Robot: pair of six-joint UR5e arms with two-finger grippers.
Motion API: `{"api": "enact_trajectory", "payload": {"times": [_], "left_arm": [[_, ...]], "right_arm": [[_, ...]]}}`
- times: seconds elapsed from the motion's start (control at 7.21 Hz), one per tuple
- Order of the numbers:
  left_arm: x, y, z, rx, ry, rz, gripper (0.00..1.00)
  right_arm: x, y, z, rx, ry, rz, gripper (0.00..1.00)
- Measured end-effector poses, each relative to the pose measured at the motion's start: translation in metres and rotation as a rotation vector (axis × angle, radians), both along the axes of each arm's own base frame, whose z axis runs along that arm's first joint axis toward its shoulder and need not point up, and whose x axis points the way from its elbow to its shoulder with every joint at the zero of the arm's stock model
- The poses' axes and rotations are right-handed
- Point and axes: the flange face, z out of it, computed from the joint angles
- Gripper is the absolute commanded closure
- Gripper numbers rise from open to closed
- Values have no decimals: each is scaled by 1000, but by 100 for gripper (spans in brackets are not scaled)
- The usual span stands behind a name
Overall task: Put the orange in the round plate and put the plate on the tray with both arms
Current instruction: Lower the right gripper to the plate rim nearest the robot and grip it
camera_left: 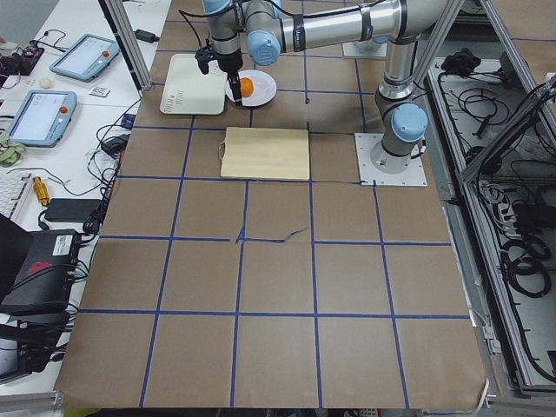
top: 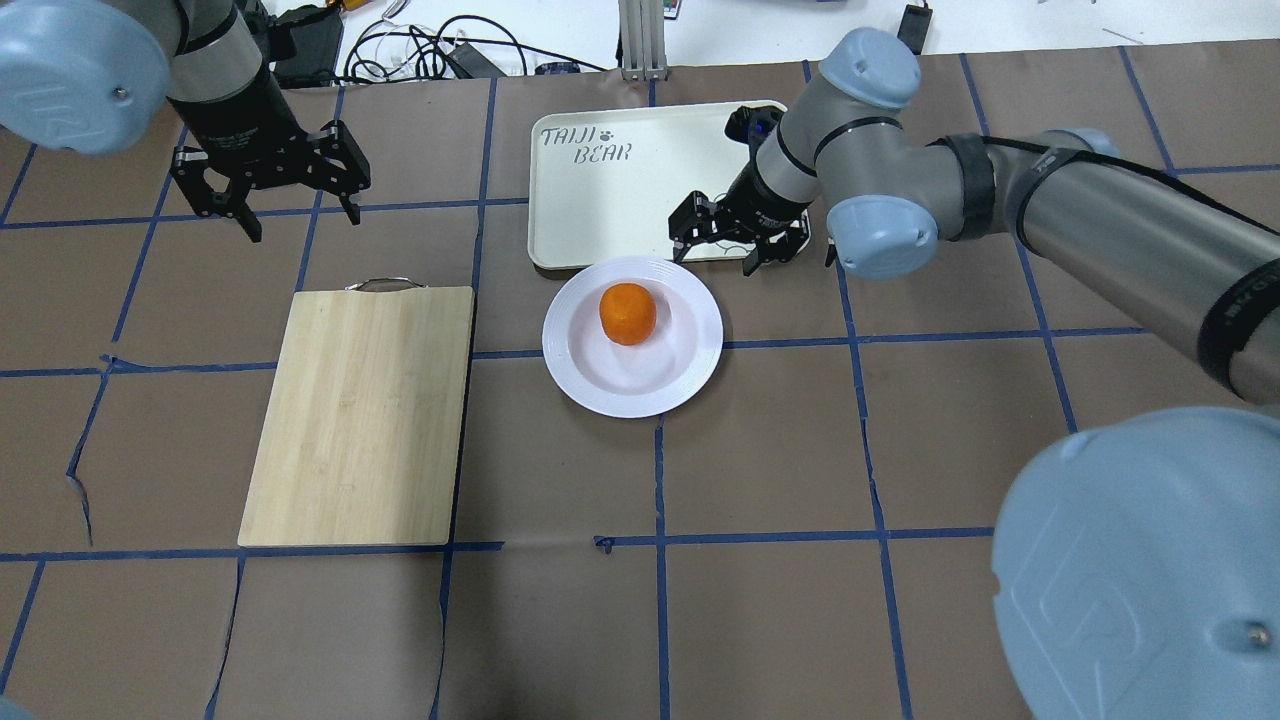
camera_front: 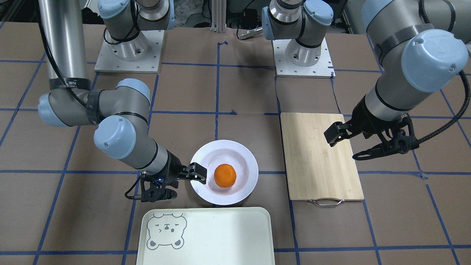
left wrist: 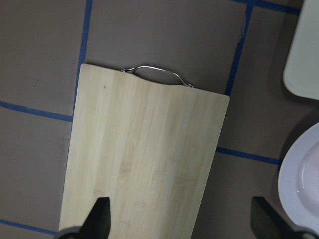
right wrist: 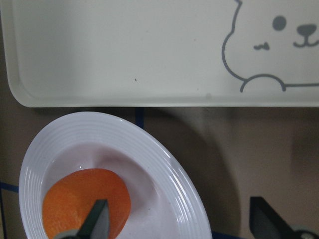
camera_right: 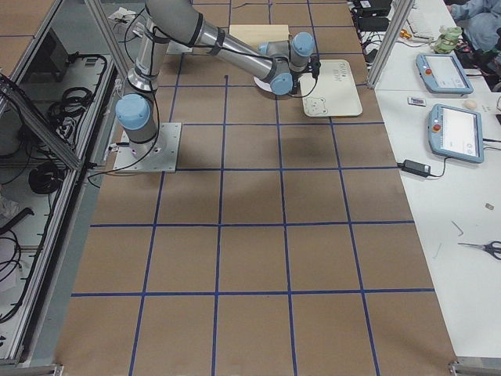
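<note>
1. The wide brown paper-covered table (top: pixel 800 450), marked off in a blue tape grid, carries everything here.
2. The silver-grey right arm (top: pixel 1100 220) with light-blue joint caps stretches across towards the tray's corner. Its black two-fingered right gripper (top: pixel 716 250) points down at the plate's rim, fingers spread wide. In the wrist view one fingertip is over the dish in front of the fruit and the other is beyond the rim, over bare paper. From where I stand I cannot tell whether either one touches the plate.
3. The matching left arm (camera_front: pixel 423 62) holds its black left gripper (top: pixel 303 228) well up above the handle end of the board. Its fingers are wide apart with nothing between them.
4. A pale rectangular wooden cutting board (top: pixel 360 415) with a thin metal handle lies flat beside the plate, a strip of table between them.
5. The pale mint-white rectangular tray (camera_front: pixel 220 235), with a grey bear face in one corner, holds nothing.
6. The glossy white round plate (top: pixel 632 405) with a ridged rim sits on the table just beside the tray's long edge, a narrow gap between them.
7. The small bright orange (top: pixel 628 313) sits in the plate's sunken centre, slightly towards the tray.
</note>
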Motion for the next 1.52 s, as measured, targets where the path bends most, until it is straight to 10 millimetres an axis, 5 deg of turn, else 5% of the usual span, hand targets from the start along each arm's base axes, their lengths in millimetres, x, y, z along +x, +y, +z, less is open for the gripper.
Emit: {"api": "enact_trajectory", "payload": {"times": [0.55, 0.69, 0.83, 1.11, 1.39, 1.52], "left_arm": [[21, 9, -3, 24, -19, 28, 0], [21, 9, -4, 26, -19, 28, 0], [21, 10, -4, 28, -18, 24, 0], [21, 10, -4, 28, -17, 13, 0], [21, 10, -5, 29, -17, 11, 0], [21, 10, -5, 30, -17, 11, 0]], "right_arm": [[5, 34, -39, 67, -66, -17, 0], [6, 40, -44, 76, -66, -25, 8], [8, 44, -47, 81, -65, -36, 18], [14, 49, -49, 84, -65, -64, 66], [19, 50, -49, 94, -60, -89, 98], [19, 49, -46, 99, -54, -113, 100]]}}
